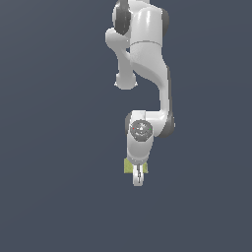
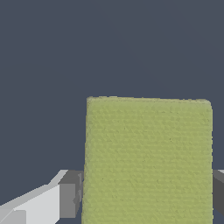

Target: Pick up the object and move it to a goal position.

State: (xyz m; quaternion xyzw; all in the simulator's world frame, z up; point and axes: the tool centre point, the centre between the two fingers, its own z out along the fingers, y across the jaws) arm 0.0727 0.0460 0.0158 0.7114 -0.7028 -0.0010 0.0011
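Note:
The yellow-green block (image 2: 148, 157) fills much of the wrist view, flat top towards the camera. It sits between my gripper's (image 2: 148, 194) two fingers. The grey pads (image 2: 71, 194) stand against its two opposite sides with no clear gap. In the exterior view the hand hangs straight down over the block (image 1: 128, 166). Only yellow-green parts of it show on both sides of the gripper (image 1: 139, 177). The frames do not show whether the block rests on the floor or hangs just above it.
A plain dark grey-blue floor (image 1: 59, 187) lies all around the arm. The white arm's upper links (image 1: 147, 54) rise at the top middle of the exterior view. No other object or goal marker shows.

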